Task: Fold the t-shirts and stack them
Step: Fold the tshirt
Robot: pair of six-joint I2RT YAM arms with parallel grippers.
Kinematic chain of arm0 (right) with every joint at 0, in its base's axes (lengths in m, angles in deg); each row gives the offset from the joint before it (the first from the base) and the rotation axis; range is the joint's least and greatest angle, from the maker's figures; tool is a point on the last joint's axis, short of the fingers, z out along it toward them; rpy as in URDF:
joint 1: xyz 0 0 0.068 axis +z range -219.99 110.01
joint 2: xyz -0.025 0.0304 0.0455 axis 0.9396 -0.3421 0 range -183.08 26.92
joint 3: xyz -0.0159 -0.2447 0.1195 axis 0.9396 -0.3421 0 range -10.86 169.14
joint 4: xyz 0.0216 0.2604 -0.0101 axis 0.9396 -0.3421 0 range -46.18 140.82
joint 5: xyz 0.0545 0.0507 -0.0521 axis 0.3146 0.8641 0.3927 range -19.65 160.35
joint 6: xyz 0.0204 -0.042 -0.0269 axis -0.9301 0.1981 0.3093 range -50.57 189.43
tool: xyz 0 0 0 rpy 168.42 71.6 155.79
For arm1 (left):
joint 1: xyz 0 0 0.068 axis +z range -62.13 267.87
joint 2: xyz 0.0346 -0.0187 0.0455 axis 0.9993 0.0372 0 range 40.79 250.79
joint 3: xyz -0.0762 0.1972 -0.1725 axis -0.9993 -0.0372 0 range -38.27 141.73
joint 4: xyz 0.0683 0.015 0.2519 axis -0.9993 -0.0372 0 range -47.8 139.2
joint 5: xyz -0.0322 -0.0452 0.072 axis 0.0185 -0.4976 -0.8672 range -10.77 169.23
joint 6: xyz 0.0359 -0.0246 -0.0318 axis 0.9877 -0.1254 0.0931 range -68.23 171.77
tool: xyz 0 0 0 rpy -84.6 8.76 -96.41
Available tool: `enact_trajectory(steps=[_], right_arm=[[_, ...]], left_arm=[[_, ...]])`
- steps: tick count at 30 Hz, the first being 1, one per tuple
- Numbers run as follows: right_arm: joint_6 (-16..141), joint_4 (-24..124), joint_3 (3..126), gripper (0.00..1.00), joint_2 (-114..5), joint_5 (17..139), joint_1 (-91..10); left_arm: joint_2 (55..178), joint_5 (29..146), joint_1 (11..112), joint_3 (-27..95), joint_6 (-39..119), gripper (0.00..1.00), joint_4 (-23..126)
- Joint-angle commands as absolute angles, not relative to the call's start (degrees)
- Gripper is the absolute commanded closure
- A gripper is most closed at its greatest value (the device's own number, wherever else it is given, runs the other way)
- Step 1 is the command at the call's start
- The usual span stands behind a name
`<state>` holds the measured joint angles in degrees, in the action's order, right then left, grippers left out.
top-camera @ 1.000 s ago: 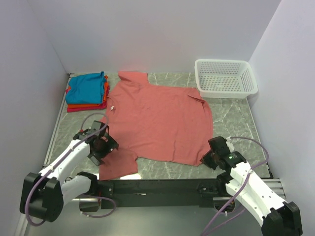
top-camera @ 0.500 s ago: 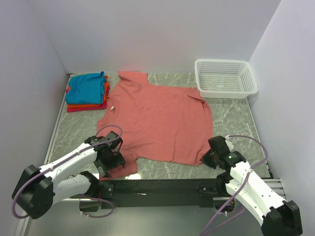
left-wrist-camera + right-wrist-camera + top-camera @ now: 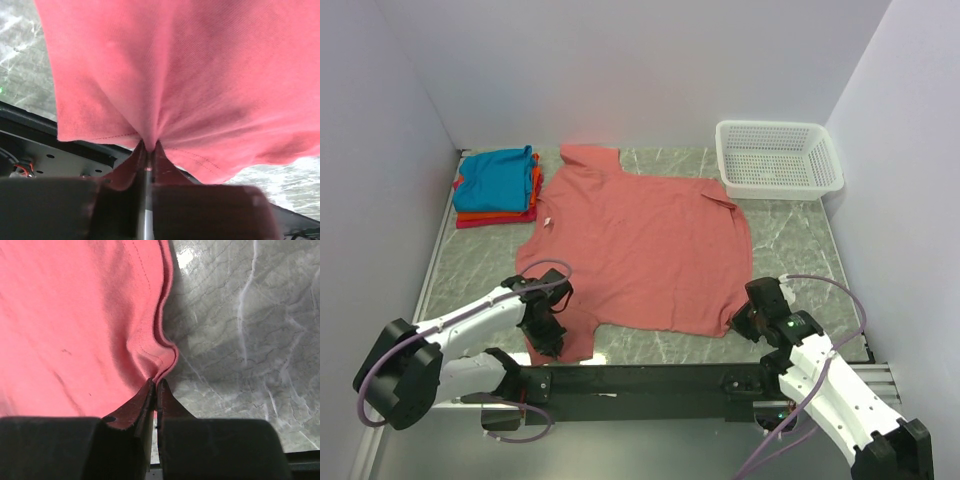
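The left gripper (image 3: pixel 548 336) had been shifted to the near sleeve of the pink shirt (image 3: pixel 640 250), spread on the table (image 3: pixel 790 250), and clenched there. The right gripper (image 3: pixel 744 322) was kept pinching its hem, so folding seemed ready.

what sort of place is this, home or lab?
Likely a lab test cell: plain white walls box in the marble-pattern table, left arm and right arm share one base rail, with a salmon-pink t-shirt, folded stack and basket laid out.

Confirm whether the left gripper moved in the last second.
Yes. The left gripper moved nearer the black metal base rail, slightly rightward, now pinching the salmon-pink cloth t-shirt.
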<state>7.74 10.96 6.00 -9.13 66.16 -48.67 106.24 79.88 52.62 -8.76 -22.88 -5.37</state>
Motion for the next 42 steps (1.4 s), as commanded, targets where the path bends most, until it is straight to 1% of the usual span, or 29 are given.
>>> enact_trajectory(steps=[1,6,11,20,23,28,33,42], right_arm=[[7.1,11.3,5.9,0.93,-8.3,65.6,-49.0],[7.5,11.1,6.1,0.94,-8.1,65.6,-49.0],[7.9,10.3,7.4,0.96,-7.8,66.0,-49.0],[9.6,8.1,10.8,0.96,-7.2,63.4,-48.9],[10.4,7.3,12.8,0.96,-8.1,62.6,-49.0],[11.9,6.4,15.8,0.96,-10.0,61.7,-49.1],[13.2,6.5,18.6,0.96,-12.0,61.3,-49.1],[15.6,7.7,24.4,0.96,-17.1,59.5,-49.7]], left_arm=[[107.9,75.7,52.4,-8.3,-23.3,0.99,-3.8],[107.9,72.5,52.4,-5.0,-22.9,0.99,-6.3],[107.8,68.8,52.4,0.9,-21.8,0.99,-9.5],[108.5,72.6,52.4,6.0,-17.5,0.99,-7.3],[109.8,71.9,52.4,9.4,-15.8,0.99,-8.0],[110.8,67.5,53.2,15.9,-13.4,0.99,-11.4],[111.5,67.8,53.9,19.2,-12.3,0.99,-10.9],[116.2,64.6,55.9,26.1,-10.4,0.99,-10.8]])
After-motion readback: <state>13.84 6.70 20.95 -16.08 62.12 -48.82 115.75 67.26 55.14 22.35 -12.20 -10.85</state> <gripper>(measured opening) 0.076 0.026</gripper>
